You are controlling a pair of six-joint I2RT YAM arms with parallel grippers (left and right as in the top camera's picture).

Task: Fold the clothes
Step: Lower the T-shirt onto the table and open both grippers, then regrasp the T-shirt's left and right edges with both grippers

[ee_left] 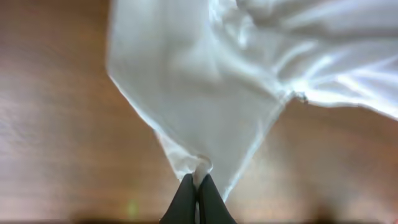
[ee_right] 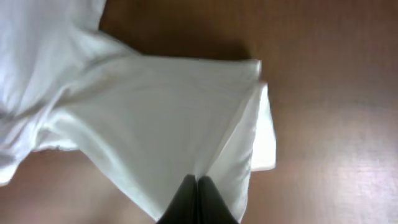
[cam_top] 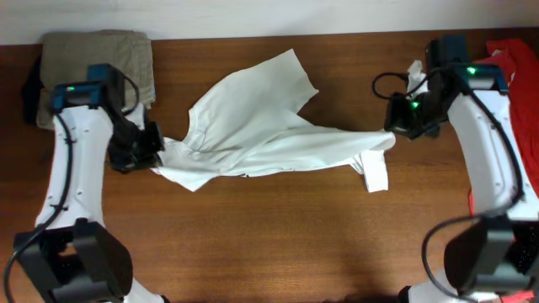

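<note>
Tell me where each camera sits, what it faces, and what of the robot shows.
Overhead: above the table, looking straight down; white shirt stretched between left arm and right arm, khaki garment and red garment at the far corners.
Left wrist: on the left arm, facing along the shut left gripper at the shirt corner it pinches.
Right wrist: likewise, along the shut right gripper pinching the opposite end.
Shared: all three show the shirt over wood.

Three garments are showing on one wooden table [cam_top: 278, 244]: one white shirt [cam_top: 253, 135], one khaki-beige garment [cam_top: 126, 55] and one bright red garment [cam_top: 522, 59]. Two robot arms [cam_top: 72, 168] are reaching in, each carrying one gripper, the left gripper [cam_top: 154, 156] and the right gripper [cam_top: 396, 135], each showing two dark fingers [ee_left: 185, 200].
</note>
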